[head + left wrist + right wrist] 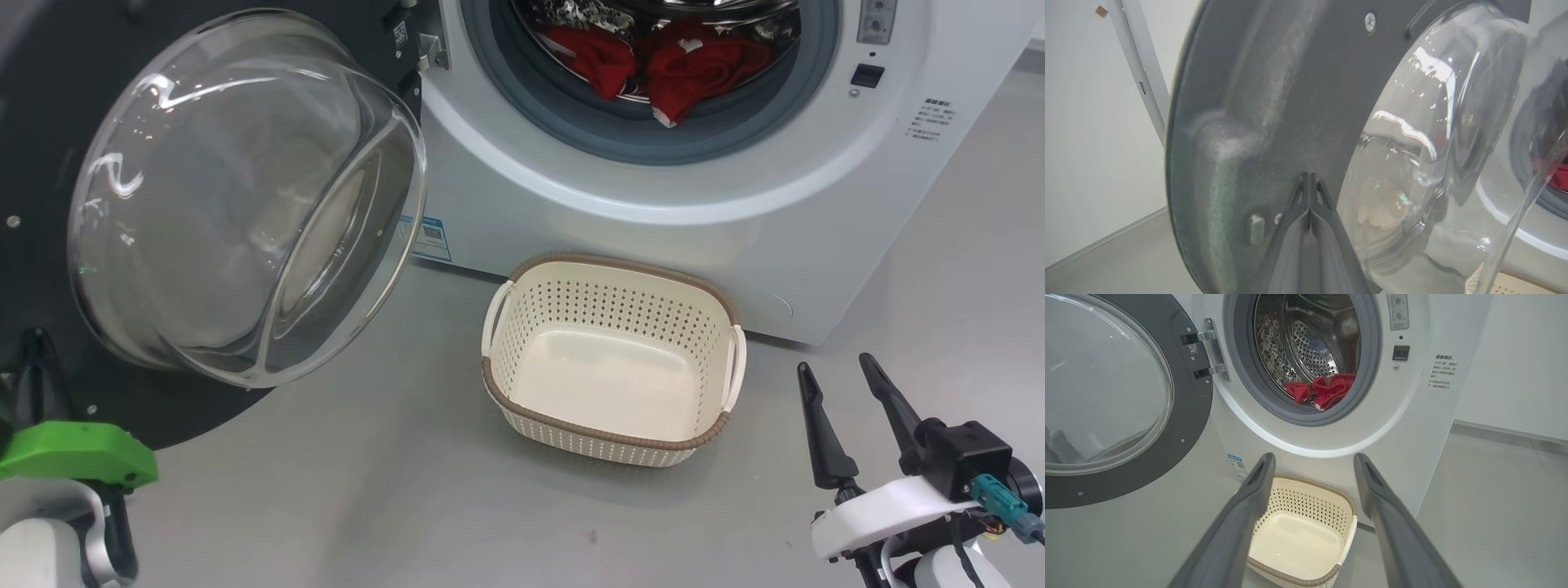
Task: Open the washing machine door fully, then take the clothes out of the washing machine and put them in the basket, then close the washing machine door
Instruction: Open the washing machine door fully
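Observation:
The white washing machine (653, 204) stands ahead with its round black washing machine door (49, 122) swung wide to the left, its glass bowl (245, 196) bulging toward me. Red clothes (694, 69) lie at the front of the steel drum (1310, 347), partly over the grey gasket. The cream basket (608, 304) sits on the floor below the opening, with nothing in it. My left gripper (34, 339) is shut, its tips at the door's dark inner ring (1274, 102); I cannot tell if they touch. My right gripper (834, 365) is open, to the right of the basket (1306, 502) and pointing at the machine.
Grey floor runs all round the basket and to the machine's right. A white wall (1515, 355) stands to the machine's right, and a wall with a pale frame (1143, 73) lies beyond the door. The door's hinge (1208, 351) sits left of the opening.

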Tool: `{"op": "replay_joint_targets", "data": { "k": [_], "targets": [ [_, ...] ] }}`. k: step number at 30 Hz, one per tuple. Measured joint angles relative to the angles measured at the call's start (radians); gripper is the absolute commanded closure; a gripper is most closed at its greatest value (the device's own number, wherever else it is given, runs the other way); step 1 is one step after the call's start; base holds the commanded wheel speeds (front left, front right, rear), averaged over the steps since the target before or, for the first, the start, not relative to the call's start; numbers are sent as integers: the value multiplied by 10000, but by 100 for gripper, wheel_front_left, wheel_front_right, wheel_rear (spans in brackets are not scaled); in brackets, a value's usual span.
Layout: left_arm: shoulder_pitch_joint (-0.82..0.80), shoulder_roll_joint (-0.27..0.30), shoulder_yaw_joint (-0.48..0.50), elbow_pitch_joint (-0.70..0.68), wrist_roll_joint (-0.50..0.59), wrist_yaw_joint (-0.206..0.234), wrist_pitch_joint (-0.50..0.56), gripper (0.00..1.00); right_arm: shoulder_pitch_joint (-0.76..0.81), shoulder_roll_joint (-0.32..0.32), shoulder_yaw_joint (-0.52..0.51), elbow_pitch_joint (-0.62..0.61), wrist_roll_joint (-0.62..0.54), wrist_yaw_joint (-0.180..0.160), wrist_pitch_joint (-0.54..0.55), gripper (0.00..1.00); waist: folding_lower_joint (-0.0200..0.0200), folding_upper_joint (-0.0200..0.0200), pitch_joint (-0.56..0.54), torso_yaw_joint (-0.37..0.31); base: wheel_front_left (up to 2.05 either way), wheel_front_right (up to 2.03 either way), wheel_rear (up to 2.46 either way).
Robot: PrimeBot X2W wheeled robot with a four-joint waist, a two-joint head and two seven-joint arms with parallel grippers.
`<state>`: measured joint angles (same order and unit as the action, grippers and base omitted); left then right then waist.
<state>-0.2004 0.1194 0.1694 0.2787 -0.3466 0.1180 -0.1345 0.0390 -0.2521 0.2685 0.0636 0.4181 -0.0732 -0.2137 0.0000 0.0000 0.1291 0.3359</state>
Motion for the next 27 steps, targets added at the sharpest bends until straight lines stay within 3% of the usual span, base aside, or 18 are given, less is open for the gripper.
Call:
{"op": "replay_joint_targets", "data": {
  "k": [13, 27],
  "targets": [
    [-225, -146, -180, 270, 17, 2, -539, 100, 1, -17, -102, -17, 15, -12, 13, 0, 0, 0, 18, -155, 0, 0, 0],
    [717, -629, -1430, -1110, 600, -59, -966, 100, 9, -56, -303, -46, 17, -100, 12, 0, -1, 0, -99, -344, 0, 0, 0]
  ]
}}
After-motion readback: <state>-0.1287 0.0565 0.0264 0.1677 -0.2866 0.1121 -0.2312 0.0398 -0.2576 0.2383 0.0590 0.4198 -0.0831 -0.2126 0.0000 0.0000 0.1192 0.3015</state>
